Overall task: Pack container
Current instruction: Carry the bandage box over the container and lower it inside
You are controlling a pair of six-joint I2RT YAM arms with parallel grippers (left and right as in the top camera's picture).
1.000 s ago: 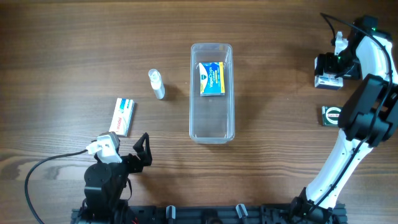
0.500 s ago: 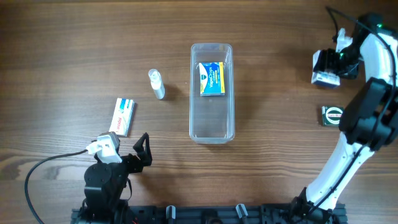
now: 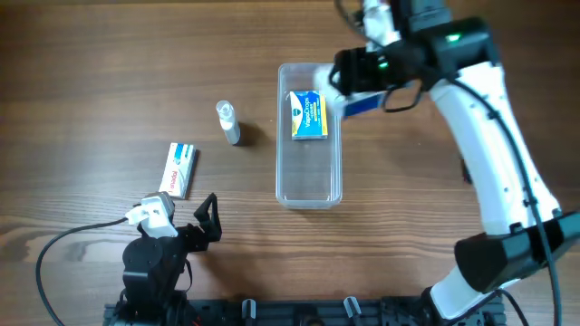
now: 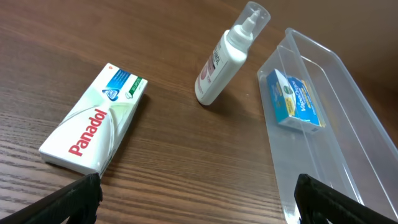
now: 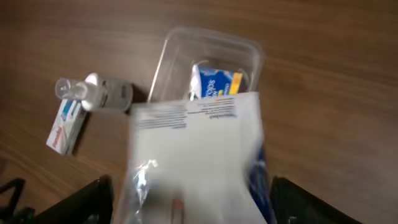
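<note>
The clear container [image 3: 309, 177] lies mid-table with a blue and yellow box [image 3: 308, 114] in its far end. My right gripper [image 3: 349, 95] is shut on a white and blue box [image 3: 360, 102] and holds it above the container's far right rim. In the right wrist view the white box [image 5: 196, 155] fills the jaws, and the container [image 5: 171, 50] lies beyond it. My left gripper [image 3: 207, 222] is open and empty at the near left. Its wrist view shows the container [image 4: 348, 143].
A white Panadol box [image 3: 179, 169] lies left of the container, close to my left gripper, and shows in the left wrist view [image 4: 93, 127]. A small white spray bottle [image 3: 228, 122] lies between it and the container, also in the left wrist view [image 4: 227, 56].
My right arm has swung from the far right edge of the table to over the container's far end, carrying the white and blue box. The left arm has not moved.
</note>
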